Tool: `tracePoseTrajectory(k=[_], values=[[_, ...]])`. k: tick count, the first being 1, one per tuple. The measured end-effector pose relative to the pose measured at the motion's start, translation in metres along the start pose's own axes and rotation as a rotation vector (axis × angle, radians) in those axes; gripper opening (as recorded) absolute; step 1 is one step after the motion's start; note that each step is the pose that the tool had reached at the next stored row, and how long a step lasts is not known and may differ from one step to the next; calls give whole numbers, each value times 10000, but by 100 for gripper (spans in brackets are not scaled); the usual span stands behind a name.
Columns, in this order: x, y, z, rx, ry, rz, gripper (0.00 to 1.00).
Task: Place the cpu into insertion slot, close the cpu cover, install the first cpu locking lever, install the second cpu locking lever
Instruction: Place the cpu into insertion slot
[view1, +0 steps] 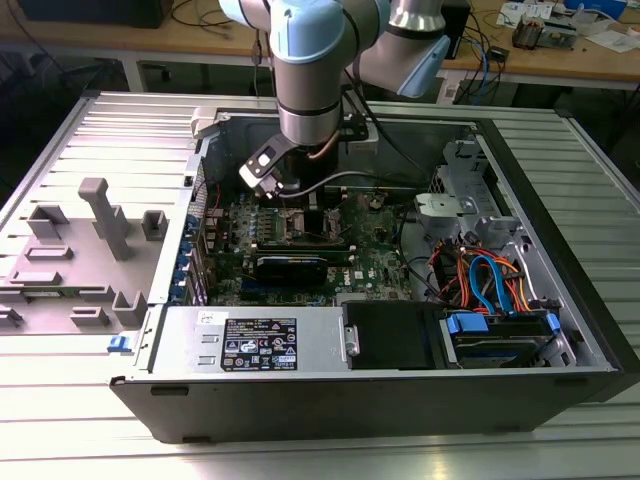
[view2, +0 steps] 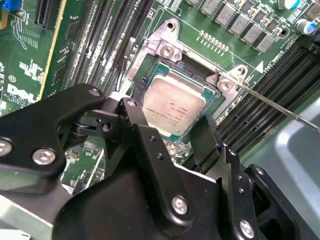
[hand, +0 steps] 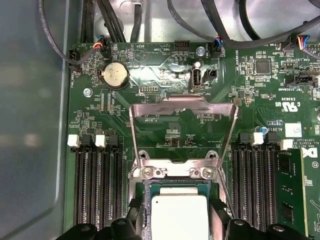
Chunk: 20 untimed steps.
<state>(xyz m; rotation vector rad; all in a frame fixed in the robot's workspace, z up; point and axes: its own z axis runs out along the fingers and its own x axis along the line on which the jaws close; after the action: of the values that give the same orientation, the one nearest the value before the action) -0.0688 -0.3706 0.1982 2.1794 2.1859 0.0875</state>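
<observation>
The cpu (view2: 172, 107) lies flat in the insertion slot (view2: 151, 50), silver top up. In the second wrist view the pincer (view2: 172, 147) straddles it and covers its near edge. Its black links hide where they meet the chip, so I cannot tell whether the pincer clamps it or stands free. In the first wrist view the lower part of the chip is cut off by the picture's edge.

The cpu cover (hand: 182, 104) is swung open and lies back over the motherboard (hand: 45, 130), away from the socket. It is hinged at a bar with two screws just beside the chip.

One locking lever (view2: 270, 105), a thin wire rod, runs from a socket corner out past the picture's edge, so its end is cut off. A second thin line beside the socket may be the other lever, but it is too faint to be sure.

There is one chip, one socket, one cover and one coin battery (hand: 115, 75).

In the exterior view the arm (view1: 310, 90) reaches down into the open computer case (view1: 400, 400) on the ribbed metal desk (view1: 300, 455), and its wrist blocks the socket.
</observation>
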Motion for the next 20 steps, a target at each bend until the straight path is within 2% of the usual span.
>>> tracePoseTrajectory(k=[2,3,6,15,17,18,19,20], values=[[-2,2,-31,4,-25,-3,62],[-3,2,-31,4,-60,-7,62],[-3,1,1,6,-93,-8,62],[-3,2,19,6,-105,-8,62],[-3,3,21,4,-154,-14,62],[-3,2,20,5,-230,-18,63],[-3,2,19,6,-279,-23,69],[-4,2,19,7,-299,-24,69]])
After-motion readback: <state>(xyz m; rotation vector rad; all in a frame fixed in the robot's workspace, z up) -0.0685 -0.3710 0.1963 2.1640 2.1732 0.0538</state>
